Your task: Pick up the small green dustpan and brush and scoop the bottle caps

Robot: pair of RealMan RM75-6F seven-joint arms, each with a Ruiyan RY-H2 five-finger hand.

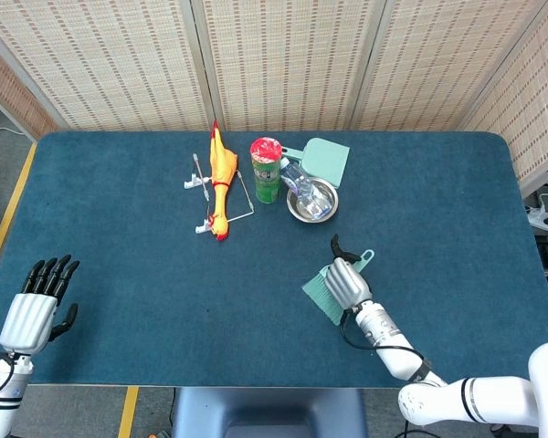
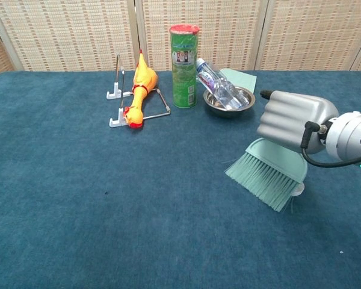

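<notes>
**Brush in the right hand, dustpan far back by the bowl**

The right hand point(image 2: 296, 123) has its fingers wrapped round the brush point(image 2: 268, 176), bristles low against the counter point(image 1: 119, 237) and fanned toward the robot's left and a little toward its body. In the head view the brush handle sticks out past the hand toward the rear of the counter, so the brush's long axis runs roughly front to back, bristles nearest the robot. One bottle cap point(image 2: 297, 189) peeps out white just behind the bristles; any other cap is hidden under the brush or the hand, so I cannot tell where it lies.

The dustpan point(image 1: 323, 160) rests flat at the back of the counter, just behind the steel bowl point(image 1: 311, 201) and beside the green can point(image 1: 266, 170), its handle toward the can. It lies well apart from both hands and straight beyond the right hand; the left hand point(image 1: 36, 306) hovers at the near left edge, fingers spread and holding nothing, much the farther of the two. Fetching the dustpan probably falls to that free left hand, a long diagonal reach past the rubber chicken point(image 1: 221, 178).
</notes>
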